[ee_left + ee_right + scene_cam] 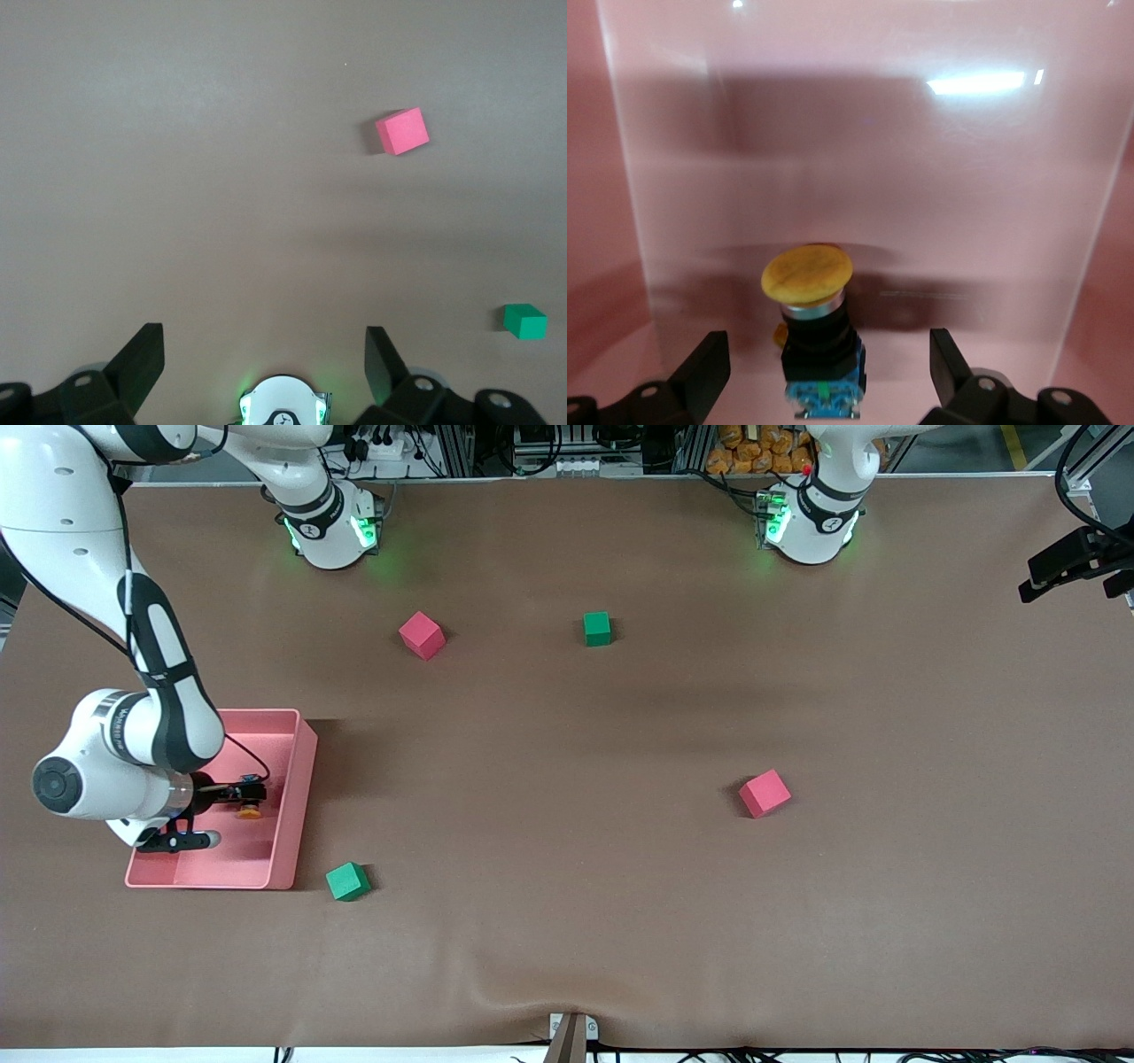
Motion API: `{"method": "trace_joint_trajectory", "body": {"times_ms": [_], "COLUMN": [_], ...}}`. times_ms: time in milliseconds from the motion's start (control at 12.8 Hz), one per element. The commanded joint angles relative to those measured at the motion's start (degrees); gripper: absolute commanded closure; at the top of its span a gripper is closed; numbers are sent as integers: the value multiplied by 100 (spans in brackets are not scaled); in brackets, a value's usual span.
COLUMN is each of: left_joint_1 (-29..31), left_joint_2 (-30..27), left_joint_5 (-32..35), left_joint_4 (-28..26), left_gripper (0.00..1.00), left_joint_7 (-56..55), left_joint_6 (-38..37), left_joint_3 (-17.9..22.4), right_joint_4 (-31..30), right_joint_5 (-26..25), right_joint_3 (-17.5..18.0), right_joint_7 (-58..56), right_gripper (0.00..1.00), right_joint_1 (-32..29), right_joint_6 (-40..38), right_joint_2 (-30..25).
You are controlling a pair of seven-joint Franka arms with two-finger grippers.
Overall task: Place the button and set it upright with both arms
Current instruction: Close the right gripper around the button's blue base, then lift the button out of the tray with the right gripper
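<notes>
The button (819, 332) lies on its side on the floor of a pink tray (886, 168); it has an orange cap, a black body and a blue end. My right gripper (828, 359) hangs open just over it, with a finger on each side of the black body and neither touching. In the front view the right gripper (232, 797) is inside the tray (301, 797) at the right arm's end of the table, and the button's orange cap (250, 810) shows beside it. My left gripper (264, 350) is open and empty, held high over the table near its own base (283, 403).
Loose foam cubes lie on the brown table: a red cube (422, 635) and a green cube (597, 628) near the bases, a red cube (765, 793) toward the left arm's end, and a green cube (347, 881) beside the tray. The left wrist view shows a red cube (403, 131) and a green cube (524, 320).
</notes>
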Motion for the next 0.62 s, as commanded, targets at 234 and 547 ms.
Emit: {"method": "trace_joint_trajectory", "body": {"times_ms": [234, 547], "left_joint_1": [46, 46], "left_joint_2": [-46, -108], "left_joint_5": [79, 44], "left_joint_4": [77, 103], "left_gripper": [0, 0], "left_joint_7": [119, 128], "left_joint_6": [-230, -186], "left_joint_3": [-23, 135], "right_joint_4": [-225, 378], "right_joint_5": [89, 89], "right_joint_3": [70, 79], "right_joint_7": [-123, -97], "right_gripper": [85, 100], "right_joint_1": [-76, -32], "right_joint_6": [285, -571], "right_joint_2": [5, -75]}}
